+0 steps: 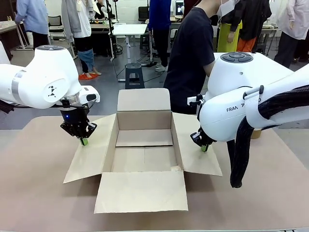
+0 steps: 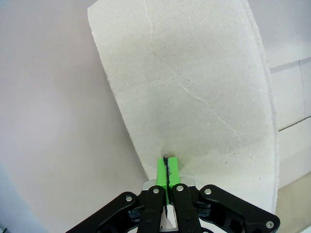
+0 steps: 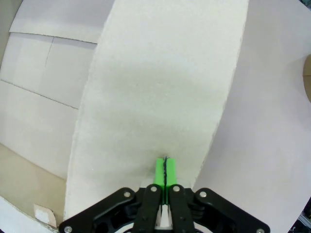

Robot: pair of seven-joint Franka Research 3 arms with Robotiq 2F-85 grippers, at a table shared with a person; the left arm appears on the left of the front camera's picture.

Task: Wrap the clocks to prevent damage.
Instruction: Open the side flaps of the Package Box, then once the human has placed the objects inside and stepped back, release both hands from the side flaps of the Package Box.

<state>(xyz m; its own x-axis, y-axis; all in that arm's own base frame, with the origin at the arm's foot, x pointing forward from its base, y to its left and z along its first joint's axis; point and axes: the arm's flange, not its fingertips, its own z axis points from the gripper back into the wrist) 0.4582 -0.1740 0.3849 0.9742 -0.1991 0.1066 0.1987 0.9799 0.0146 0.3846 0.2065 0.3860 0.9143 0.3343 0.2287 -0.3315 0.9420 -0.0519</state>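
Wrapping seems unstarted (my judgement): box (image 1: 144,126) lies open on the counter (image 1: 38,193), left fingers (image 2: 161,174) pinched shut on its nine o'clock flap (image 1: 94,154), right fingers (image 3: 159,174) likewise at three o'clock.

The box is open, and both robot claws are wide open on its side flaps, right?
Not quite: the claws are shut. The left gripper and right gripper are each closed tight, as both wrist views show. The box is open, and they do rest on its side flaps.
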